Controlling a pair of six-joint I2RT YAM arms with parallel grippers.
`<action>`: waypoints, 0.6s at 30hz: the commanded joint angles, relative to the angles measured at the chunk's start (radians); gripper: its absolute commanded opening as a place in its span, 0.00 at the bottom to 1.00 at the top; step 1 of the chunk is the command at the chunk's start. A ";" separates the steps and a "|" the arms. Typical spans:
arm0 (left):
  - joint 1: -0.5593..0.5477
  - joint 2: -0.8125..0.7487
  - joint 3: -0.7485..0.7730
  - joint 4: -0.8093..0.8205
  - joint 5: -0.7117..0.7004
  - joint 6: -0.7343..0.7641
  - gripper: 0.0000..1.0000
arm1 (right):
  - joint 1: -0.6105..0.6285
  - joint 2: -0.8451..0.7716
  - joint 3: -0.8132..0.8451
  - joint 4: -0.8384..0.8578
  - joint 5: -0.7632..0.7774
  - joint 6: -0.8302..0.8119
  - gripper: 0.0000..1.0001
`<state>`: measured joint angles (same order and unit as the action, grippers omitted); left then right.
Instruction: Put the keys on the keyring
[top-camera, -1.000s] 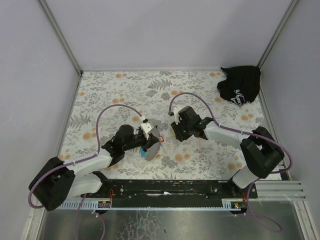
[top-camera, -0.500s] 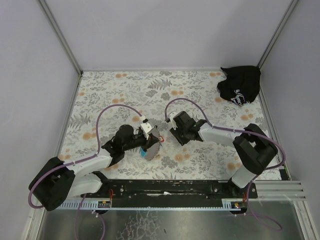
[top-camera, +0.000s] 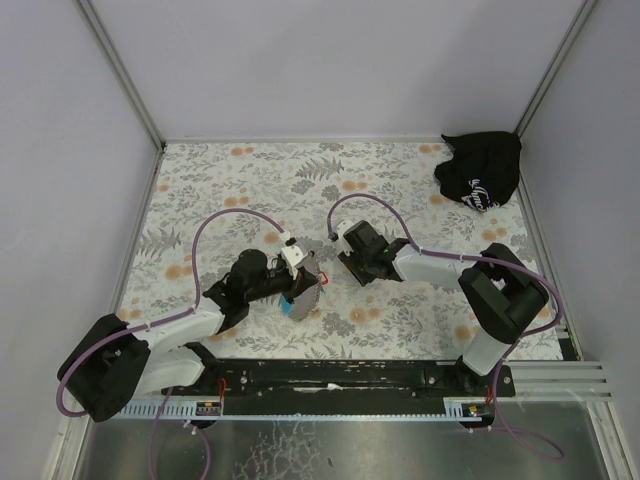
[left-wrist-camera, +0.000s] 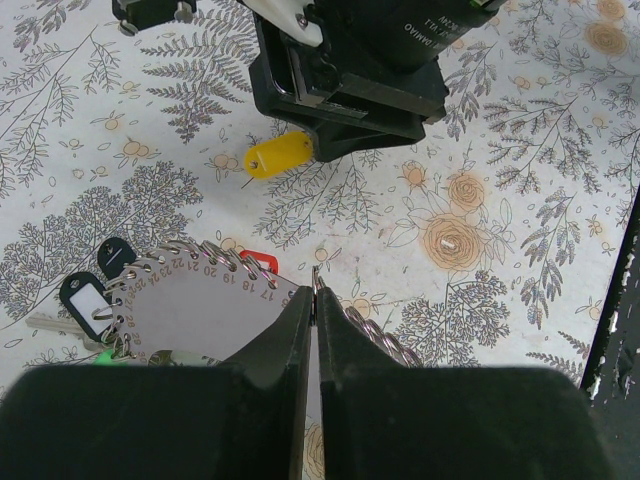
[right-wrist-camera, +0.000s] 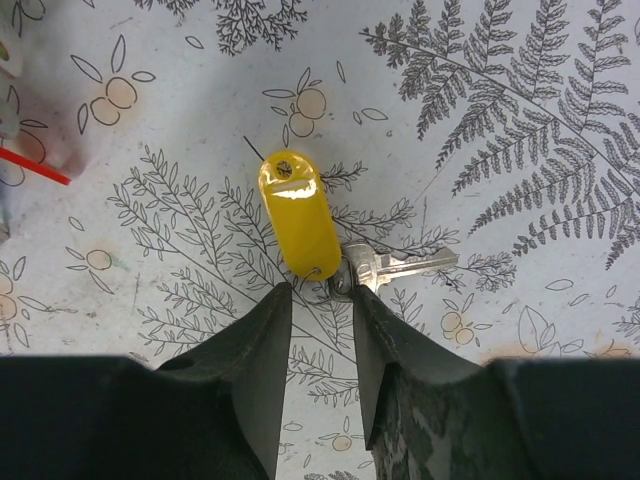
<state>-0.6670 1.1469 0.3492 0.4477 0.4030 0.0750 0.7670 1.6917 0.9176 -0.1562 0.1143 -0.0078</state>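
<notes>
Currently the left gripper lies low over the flower-printed table, near its middle. Its jaws are pressed together on the wire coil at the edge of the keyring. From the left wrist view this keyring is a round grey numbered disc rimmed with metal loops. A red tag, a black tag and a small green piece sit around its edge. The right gripper faces it from just across the cloth, close but apart. Its fingers stand parted with nothing between them. The yellow-headed key lies flat on the table right at the mouth of that gap. Its near end and its small ring are just beyond the two fingertips. Its silver blade points off to the side over a fern print. Whether either fingertip touches it cannot be told. The key lies apart from the keyring, between the two grippers. A black cloth bag with white print sits in the far right corner, well away from both arms.
</notes>
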 joint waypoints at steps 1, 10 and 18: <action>-0.004 -0.008 0.015 0.030 -0.007 0.007 0.00 | 0.007 0.015 0.031 0.026 0.053 -0.021 0.37; -0.003 -0.009 0.016 0.025 -0.007 0.006 0.00 | 0.006 0.030 0.044 0.021 0.013 -0.008 0.25; -0.003 -0.017 0.016 0.021 -0.008 0.005 0.00 | -0.015 -0.023 0.057 0.005 -0.070 0.026 0.06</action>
<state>-0.6670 1.1469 0.3492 0.4477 0.4030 0.0750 0.7658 1.7111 0.9344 -0.1291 0.1051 -0.0071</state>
